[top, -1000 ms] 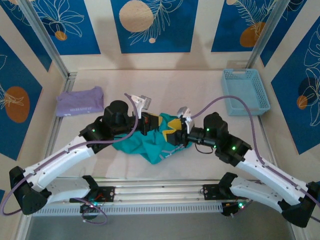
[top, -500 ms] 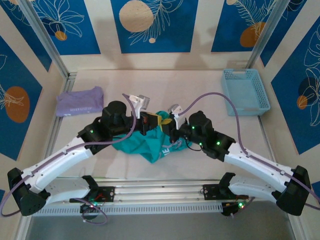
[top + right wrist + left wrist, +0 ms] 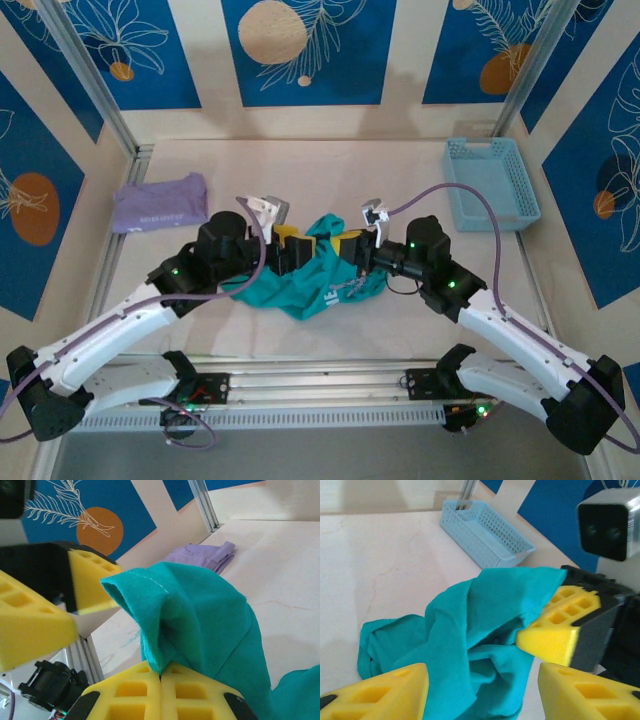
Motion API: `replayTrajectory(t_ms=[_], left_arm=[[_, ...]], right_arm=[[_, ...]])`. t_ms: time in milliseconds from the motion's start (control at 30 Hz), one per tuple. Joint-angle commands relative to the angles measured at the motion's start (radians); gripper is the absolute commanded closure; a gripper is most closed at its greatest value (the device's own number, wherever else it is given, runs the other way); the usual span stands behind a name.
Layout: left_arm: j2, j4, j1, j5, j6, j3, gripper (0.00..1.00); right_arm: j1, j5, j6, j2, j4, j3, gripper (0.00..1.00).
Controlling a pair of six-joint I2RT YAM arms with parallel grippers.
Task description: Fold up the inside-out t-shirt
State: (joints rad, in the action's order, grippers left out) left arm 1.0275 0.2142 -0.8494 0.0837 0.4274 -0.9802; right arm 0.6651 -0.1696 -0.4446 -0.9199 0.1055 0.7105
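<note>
Crumpled teal-green cotton t-shirt [image 3: 300,287] at mid-worktop [image 3: 400,170], one fold pinched by the right pincer [image 3: 160,672]. Left pincer [image 3: 482,690] spread alongside. Folded lavender shirt [image 3: 158,203] lies left, light-blue perforated basket [image 3: 490,185] right.

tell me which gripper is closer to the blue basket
Right. The right gripper pinches the teal shirt on the side facing the basket; the left gripper sits beyond it, farther away.

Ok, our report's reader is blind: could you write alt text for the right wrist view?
The right gripper, jaws shut, pinches a raised fold of the teal t-shirt above the table. The left gripper, jaws apart, is at left, and a purple shirt lies behind.
</note>
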Motion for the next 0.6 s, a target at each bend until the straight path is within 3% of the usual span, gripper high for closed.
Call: replayTrajectory(t_ms=[0,67,167,267,333,433,567], left_arm=[[0.049,0.032,-0.005,-0.025,-0.041,-0.013,0.4],[0.08,0.031,-0.003,-0.073,-0.054,-0.025,0.43],[0.117,0.018,0.008,-0.066,-0.066,-0.043,0.61],[0.108,-0.029,0.031,0.07,-0.053,-0.029,0.87],[0.065,-0.123,0.062,0.231,-0.022,0.016,0.97],[-0.008,-0.267,0.1,0.484,0.014,0.079,0.99],[-0.073,-0.365,0.111,0.678,0.013,0.131,0.97]], right_arm=[[-0.007,-0.048,-0.026,0.021,0.046,-0.005,1.0],[-0.008,-0.063,-0.015,0.026,0.047,-0.008,1.0],[-0.021,-0.081,0.012,0.051,0.02,-0.012,1.0],[-0.053,-0.065,0.056,0.092,-0.041,-0.017,1.0],[-0.093,-0.077,0.083,0.105,-0.092,-0.016,1.0],[-0.164,-0.12,0.094,0.1,-0.156,-0.006,1.0],[-0.222,-0.233,0.099,0.07,-0.186,0.019,1.0]])
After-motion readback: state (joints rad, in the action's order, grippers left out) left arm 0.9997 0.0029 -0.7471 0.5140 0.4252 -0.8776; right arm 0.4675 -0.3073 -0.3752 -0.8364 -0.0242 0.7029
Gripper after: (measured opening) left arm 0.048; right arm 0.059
